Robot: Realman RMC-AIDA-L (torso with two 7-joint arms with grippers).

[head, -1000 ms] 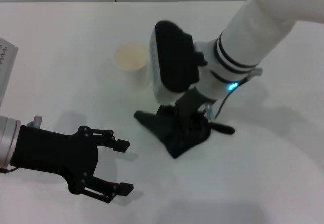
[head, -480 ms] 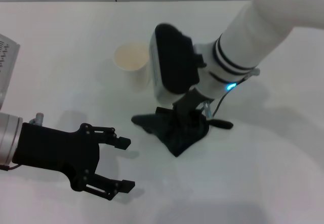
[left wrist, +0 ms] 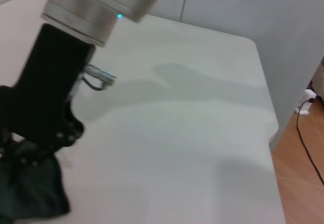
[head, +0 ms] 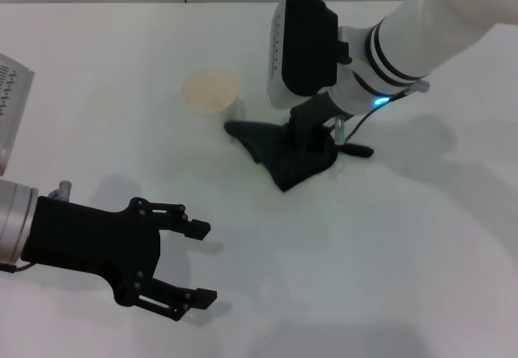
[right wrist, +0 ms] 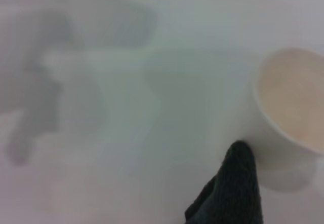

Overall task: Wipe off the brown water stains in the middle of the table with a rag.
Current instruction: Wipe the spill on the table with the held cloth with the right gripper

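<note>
**Rag pressed to the tabletop beside a paper cup**

White and smooth, the table (head: 421, 245) fills nearly the whole head view. Near its middle lies the rag (head: 285, 154), a dark green-black cloth spread flat with one pointed corner reaching toward the white paper cup (head: 212, 93); in the right wrist view that corner appears to touch the foot of the cup. A thin dark tail of the cloth trails out on the side away from the cup.

The right gripper (head: 312, 135) stands over the rag and bears down on its bunched middle. Its fingers are buried in the folds, nearly closed, and the cloth appears gathered under them. The left gripper (head: 197, 263) hovers low over the near left part of the table, well apart from the rag, its fingers spread wide and holding nothing.

No brown water stains show in any view; whether the patch lies under the cloth or is already gone cannot be told.

Handling, as a judgement: the rag is light, soft and limp, so it will drag and fold rather than slide as one piece. Taking hold at the thick bunched centre, with downward pressure, should keep it flat while wiping. The cup looks light and easily tipped if the cloth's corner pushes it.
</note>
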